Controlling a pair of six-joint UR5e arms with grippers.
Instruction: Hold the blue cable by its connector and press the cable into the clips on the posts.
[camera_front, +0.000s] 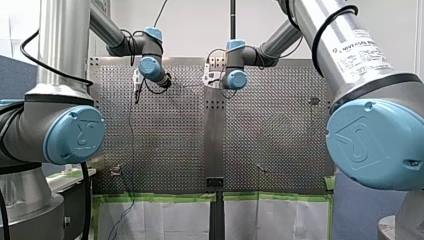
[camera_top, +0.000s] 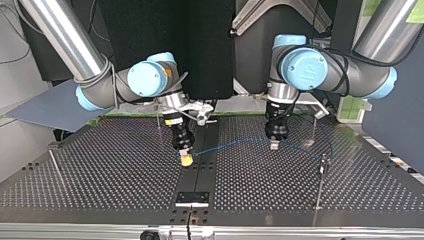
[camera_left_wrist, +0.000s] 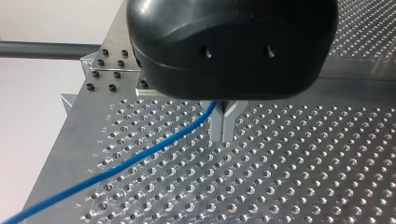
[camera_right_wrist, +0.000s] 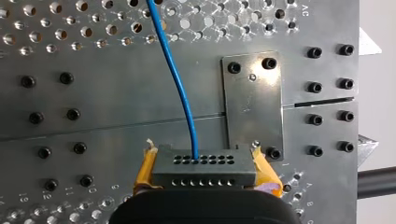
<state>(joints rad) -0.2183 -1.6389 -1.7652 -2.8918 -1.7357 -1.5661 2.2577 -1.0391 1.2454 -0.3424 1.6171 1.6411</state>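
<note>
My right claw (camera_right_wrist: 204, 161) is clenched on the grey connector (camera_right_wrist: 205, 176), with its yellow pads (camera_right_wrist: 144, 172) pressed against the block's two ends. The blue cable (camera_right_wrist: 180, 88) leaves one of the connector's holes and runs away over the perforated desk (camera_right_wrist: 93, 28). In the top view that claw hangs just above the desk's middle strip. From there the cable stretches, clear of the surface, to my left claw (camera_top: 274, 145) and on toward the view's right, where it grows too faint for me to follow. A thin post (camera_top: 320, 185) stands upright on that side, and I cannot tell whether the cable reaches it. In the left wrist view the metal fingers (camera_left_wrist: 222, 128) are pressed together at their tips. The cable meets them just under the black housing, and I cannot tell if it is pinched there.
</note>
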